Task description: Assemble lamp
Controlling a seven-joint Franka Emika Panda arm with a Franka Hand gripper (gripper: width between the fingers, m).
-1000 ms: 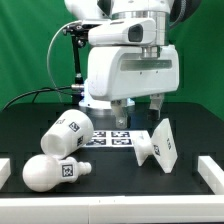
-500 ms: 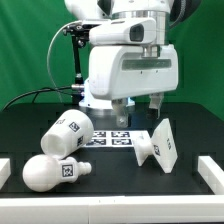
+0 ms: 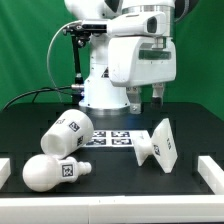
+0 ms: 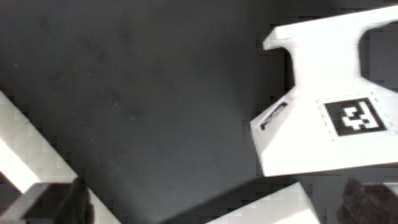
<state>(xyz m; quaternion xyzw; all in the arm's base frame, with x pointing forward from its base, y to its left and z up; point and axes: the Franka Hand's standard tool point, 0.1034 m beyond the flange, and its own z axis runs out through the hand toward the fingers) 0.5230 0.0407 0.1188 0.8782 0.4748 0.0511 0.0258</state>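
The lamp's three white pieces lie loose on the black table. The tapered shade (image 3: 66,134) lies on its side at the exterior view's left. The rounded bulb (image 3: 54,172) lies in front of it. The square base (image 3: 159,145) stands tilted on its edge at the right; it also shows in the wrist view (image 4: 329,110) with two tags. My gripper (image 3: 147,100) hangs open and empty above the table, behind and above the base. In the wrist view my gripper (image 4: 205,205) has dark fingertips (image 4: 43,205) far apart with nothing between them.
The marker board (image 3: 112,138) lies flat between the shade and the base. White blocks sit at the table's left (image 3: 5,170) and right (image 3: 212,172) edges. A white strip (image 4: 25,150) crosses the wrist view beside the black tabletop (image 4: 143,90). Green backdrop behind.
The arm has swung toward the exterior view's right and the gripper has risen a little. The lamp pieces have not moved.
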